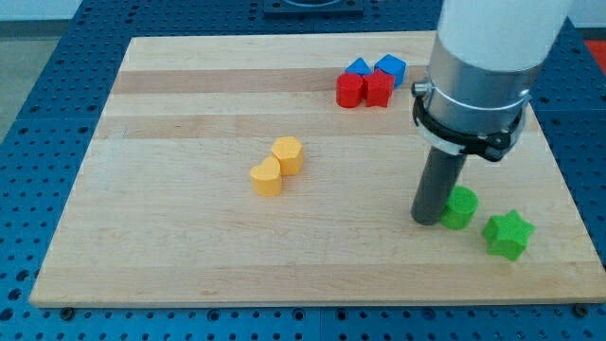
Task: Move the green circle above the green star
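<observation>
The desk point(189, 114) was smooth, pale wood with stripes in it. My tip point(426, 221) was a dark, round rod with no gripper to open or close. It touched the left side of the green circle point(461, 207). The round green circle stood flat, just left of the bumpy green star point(508, 235).

Place: a robotics lab bench.
Base: blue perforated metal table point(38, 85) with a regular hole grid, showing around all edges.
Work surface: pale wooden board point(189, 237) laid on it.
Machine: white robot arm point(492, 47) at 2 o'clock.
</observation>
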Robot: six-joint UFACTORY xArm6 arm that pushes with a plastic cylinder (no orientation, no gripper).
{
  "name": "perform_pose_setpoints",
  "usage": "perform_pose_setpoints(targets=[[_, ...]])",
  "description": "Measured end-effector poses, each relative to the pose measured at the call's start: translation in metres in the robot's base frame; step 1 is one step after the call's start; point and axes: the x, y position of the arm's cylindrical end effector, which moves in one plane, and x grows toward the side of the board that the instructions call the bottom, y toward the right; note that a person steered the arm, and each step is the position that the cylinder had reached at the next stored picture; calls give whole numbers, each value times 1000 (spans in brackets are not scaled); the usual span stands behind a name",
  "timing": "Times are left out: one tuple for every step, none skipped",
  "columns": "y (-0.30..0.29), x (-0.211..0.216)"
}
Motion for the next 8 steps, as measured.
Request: perform_pose_setpoints(targets=[[12, 0], [28, 0], [42, -2], [54, -2], [52, -2], [23, -2], [-26, 2], [-76, 9]])
